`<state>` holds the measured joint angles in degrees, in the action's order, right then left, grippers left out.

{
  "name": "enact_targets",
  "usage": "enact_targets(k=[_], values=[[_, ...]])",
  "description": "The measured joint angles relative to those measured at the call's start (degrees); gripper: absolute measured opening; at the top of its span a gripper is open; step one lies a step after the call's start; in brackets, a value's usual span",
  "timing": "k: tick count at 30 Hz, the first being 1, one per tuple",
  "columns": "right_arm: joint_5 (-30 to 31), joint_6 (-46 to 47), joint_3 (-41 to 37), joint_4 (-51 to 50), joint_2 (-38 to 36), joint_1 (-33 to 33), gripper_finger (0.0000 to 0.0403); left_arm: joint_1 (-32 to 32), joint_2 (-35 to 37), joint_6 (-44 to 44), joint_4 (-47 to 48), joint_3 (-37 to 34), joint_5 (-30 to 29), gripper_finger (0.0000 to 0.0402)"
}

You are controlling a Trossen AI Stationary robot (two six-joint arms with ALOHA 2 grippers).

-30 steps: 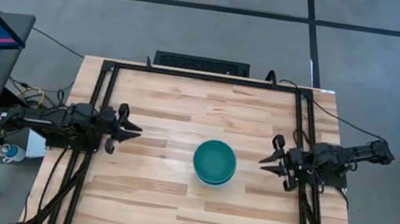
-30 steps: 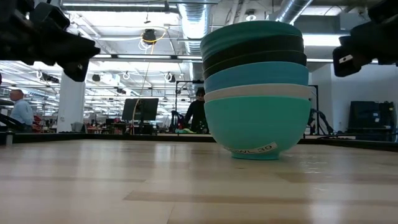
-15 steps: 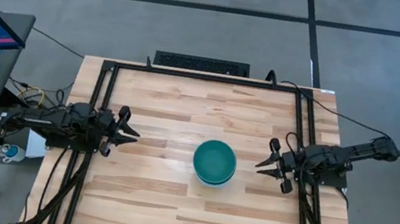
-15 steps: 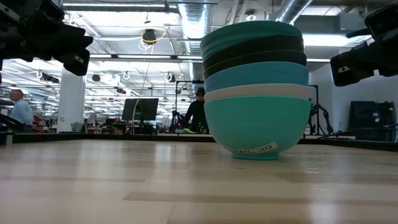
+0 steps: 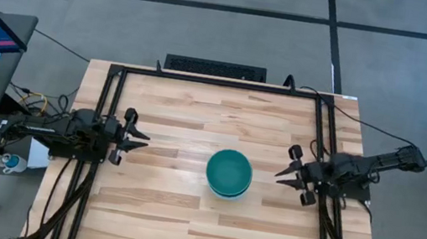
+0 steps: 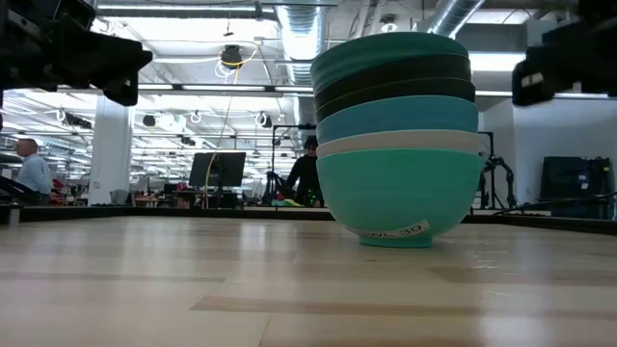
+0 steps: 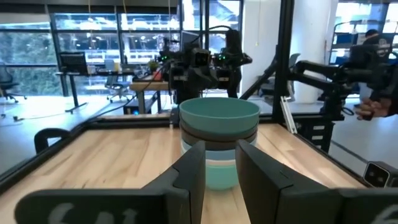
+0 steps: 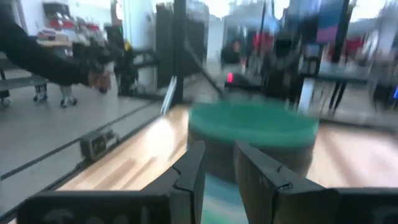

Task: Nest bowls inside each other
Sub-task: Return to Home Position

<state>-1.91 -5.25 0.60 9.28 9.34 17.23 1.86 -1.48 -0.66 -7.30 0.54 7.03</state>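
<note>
The left tool (image 5: 144, 140) hangs over the left edge of the light wooden counter (image 5: 199, 105) and points to the right. Its two dark fingers (image 7: 189, 180) stand close together, with only a narrow slit between them, and they hold nothing. The right tool (image 5: 281, 173) hangs over the right edge of the counter and points to the left. Its own fingers (image 8: 186, 180) are also drawn together and empty.

Between the two tools stands the stack of six small round plain bowls (image 5: 229, 173), nested one in another. It is apart from both tools and somewhat nearer to the right one. In the low view the lowest is a bright cyan-blue bowl (image 6: 398, 193), which rests upright on the counter and carries a small label (image 6: 395, 231) near its foot. Above it shows the rim of a white bowl (image 6: 398, 143), then a second cyan-blue bowl (image 6: 398, 116), then two black bowls (image 6: 395, 72), and on top a teal-green bowl (image 6: 390, 46). From above, only the teal-green inside is seen.
</note>
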Motion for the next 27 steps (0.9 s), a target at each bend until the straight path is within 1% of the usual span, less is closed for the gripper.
enact_targets(k=[2, 4, 12, 15, 18, 27], values=[[-0.13, -3.12, 0.03, 3.16, -0.04, 0.0, 0.0107, 0.0, 0.01, -0.01, 0.06, -0.03, 0.01, 0.008], [-0.16, -4.21, 0.04, 3.27, -0.04, 0.0, 0.0107, 0.01, 0.0, -0.03, 0.39, -0.05, -0.01, 0.008], [-0.22, -2.11, 0.02, 1.76, -0.04, -0.07, 0.0107, 0.0, 0.0, 0.93, 0.53, -0.12, -0.29, 0.008], [1.68, -1.78, 0.02, 1.72, -0.04, -0.3, 0.0107, 0.0, 0.0, 0.69, 0.54, -0.12, -1.1, 0.008], [3.67, 0.56, 0.02, 1.01, -0.03, -1.18, 0.0107, 0.01, 0.0, 0.15, 0.88, -0.14, -1.83, 0.008], [3.93, 0.76, 0.02, 1.07, -0.04, -4.51, 0.0107, -0.01, 0.0, 0.9, 1.8, -0.18, -4.57, 0.008]])
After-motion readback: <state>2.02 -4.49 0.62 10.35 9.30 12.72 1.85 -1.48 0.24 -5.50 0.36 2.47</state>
